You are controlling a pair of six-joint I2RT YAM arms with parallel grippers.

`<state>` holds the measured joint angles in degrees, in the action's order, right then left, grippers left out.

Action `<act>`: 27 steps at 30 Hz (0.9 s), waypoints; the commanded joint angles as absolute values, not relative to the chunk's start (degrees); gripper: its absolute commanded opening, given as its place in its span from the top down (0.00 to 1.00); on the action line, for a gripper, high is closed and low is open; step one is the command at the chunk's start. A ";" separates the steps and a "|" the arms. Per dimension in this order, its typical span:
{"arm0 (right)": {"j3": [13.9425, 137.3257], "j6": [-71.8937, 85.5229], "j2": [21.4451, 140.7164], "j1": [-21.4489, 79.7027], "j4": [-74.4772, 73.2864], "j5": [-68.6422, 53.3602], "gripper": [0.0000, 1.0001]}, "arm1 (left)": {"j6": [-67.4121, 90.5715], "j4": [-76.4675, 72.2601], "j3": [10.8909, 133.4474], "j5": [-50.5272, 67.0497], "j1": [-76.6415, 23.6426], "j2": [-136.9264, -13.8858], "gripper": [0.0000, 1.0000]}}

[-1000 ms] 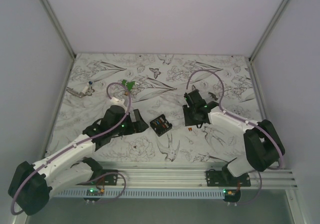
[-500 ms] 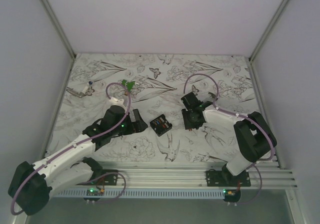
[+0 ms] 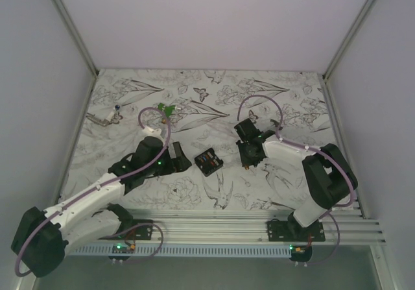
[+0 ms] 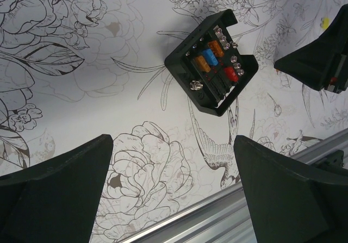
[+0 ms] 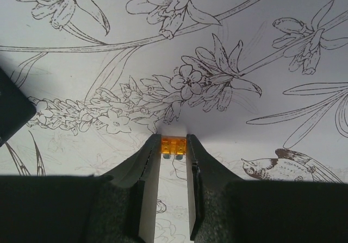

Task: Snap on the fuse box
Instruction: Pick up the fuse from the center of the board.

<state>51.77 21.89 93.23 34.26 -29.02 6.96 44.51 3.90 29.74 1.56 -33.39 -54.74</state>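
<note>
Right gripper [image 5: 174, 151] pinched an orange fuse [image 5: 174, 145]; left gripper [image 4: 172, 145] gaped wide, empty.
Fuse box [image 4: 211, 63] lay open face up, turned diagonal on floral table [image 4: 81, 69], near-square; print unreadable.

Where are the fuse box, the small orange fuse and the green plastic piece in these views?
fuse box [image 4: 212, 63], left wrist view, its open middle among the fuses.
orange fuse [image 5: 173, 145], right wrist view, its orange body.
green plastic piece [image 3: 167, 110], top external view, its green body.

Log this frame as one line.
left gripper: open, empty | right gripper: shut on orange fuse | fuse box: on table, ungripped
</note>
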 commanded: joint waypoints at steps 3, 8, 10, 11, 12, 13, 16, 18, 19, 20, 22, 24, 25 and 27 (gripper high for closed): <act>52.22 22.56 90.66 34.54 -29.98 7.00 0.77 | 44.52 5.18 31.64 1.79 -33.65 -56.02 0.00; 51.85 23.35 87.62 34.51 -29.32 6.46 0.79 | 44.71 5.16 31.47 1.97 -33.62 -55.41 0.00; 51.77 23.86 86.22 34.54 -28.75 5.43 0.80 | 44.74 5.13 31.38 2.15 -33.62 -55.00 0.00; 51.69 24.24 85.57 34.60 -28.34 4.86 0.80 | 44.81 5.10 31.45 2.18 -33.72 -54.82 0.00; 51.68 24.73 84.87 34.62 -27.92 4.31 0.80 | 44.82 4.88 31.46 2.27 -33.81 -54.70 0.00; 51.68 25.27 84.11 34.66 -27.33 3.52 0.80 | 44.82 4.50 31.46 2.29 -34.02 -54.59 0.00; 51.53 27.87 81.99 34.80 -25.02 0.41 0.79 | 45.44 1.93 31.16 2.56 -35.24 -54.81 0.01; 51.14 30.34 80.52 35.06 -22.01 -1.88 0.79 | 45.90 -0.86 31.18 2.65 -36.81 -55.49 0.03; 50.88 31.84 79.83 35.33 -20.62 -2.90 0.79 | 46.18 -2.22 31.39 2.09 -37.72 -56.05 0.04; 50.67 33.23 79.26 35.71 -19.09 -3.86 0.79 | 46.31 -3.27 31.80 1.23 -38.70 -56.64 0.06; 50.39 36.00 78.55 36.73 -16.41 -5.26 0.79 | 46.25 -5.62 32.85 -0.44 -40.96 -58.24 0.10; 50.51 38.47 78.32 38.15 -14.27 -5.66 0.79 | 45.42 -8.07 34.04 -1.94 -43.23 -59.90 0.16; 50.65 39.44 78.42 38.82 -13.42 -5.97 0.79 | 44.68 -9.08 34.73 -2.53 -44.34 -60.73 0.19; 50.82 41.28 78.65 40.12 -11.70 -6.48 0.79 | 43.36 -10.43 36.26 -4.33 -46.12 -62.43 0.26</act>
